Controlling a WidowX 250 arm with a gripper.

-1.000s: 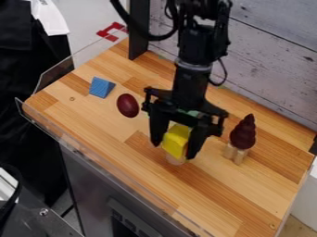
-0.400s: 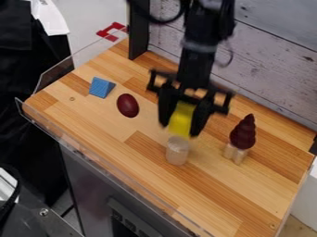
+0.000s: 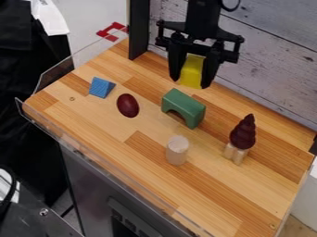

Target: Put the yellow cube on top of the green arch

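Yellow cube pinched in the hand, above the counter.
In the camera view, the hand hangs near the wooden wall, pinching the yellow cube between its two fingers. The green arch stands on the counter, apart from the cube. A pale cylinder stands upright, and a dark red egg-shaped piece lies near a blue wedge.

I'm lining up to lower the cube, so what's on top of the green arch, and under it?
Nothing sits on top of the green arch. The wooden tabletop shows at the mouth of its opening; anything deeper under is hidden by the arch itself.
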